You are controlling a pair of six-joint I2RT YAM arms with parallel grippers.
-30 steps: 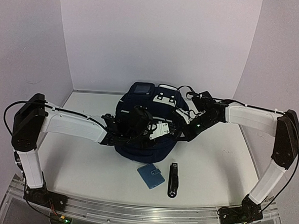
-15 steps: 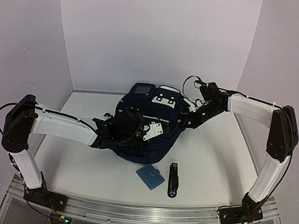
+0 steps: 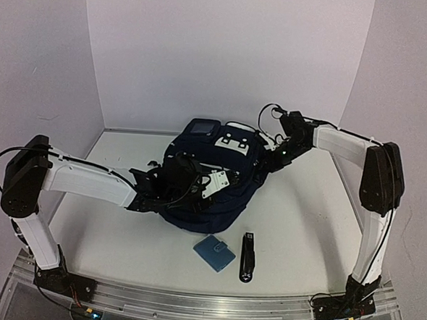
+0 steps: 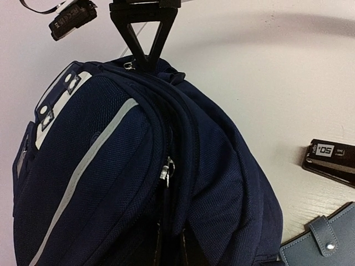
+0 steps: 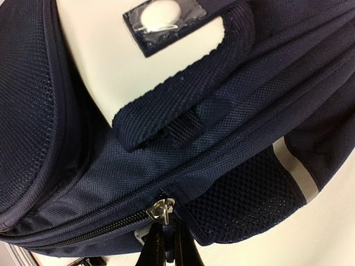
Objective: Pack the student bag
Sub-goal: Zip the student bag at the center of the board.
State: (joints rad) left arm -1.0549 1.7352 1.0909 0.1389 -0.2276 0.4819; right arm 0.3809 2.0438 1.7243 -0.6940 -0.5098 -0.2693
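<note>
The student bag (image 3: 209,203), dark navy with thin white stripes, lies in the middle of the table with its white patches (image 3: 233,141) at the far end. It fills the left wrist view (image 4: 111,177) and the right wrist view (image 5: 233,133). My left gripper (image 3: 226,182) is over the bag's top, slightly open beside a zipper pull (image 4: 165,169). My right gripper (image 3: 265,165) is at the bag's far right side, shut on a metal zipper pull (image 5: 162,209). The right gripper's black fingers also show in the left wrist view (image 4: 141,39).
A small light-blue snap wallet (image 3: 214,252) lies on the table in front of the bag; it also shows in the left wrist view (image 4: 321,246). A black oblong item (image 3: 247,256) lies right of it. White walls close in the back and sides.
My right gripper has moved toward the back along the bag's right side with the zipper pull. My left gripper has shifted slightly left and stays over the bag.
</note>
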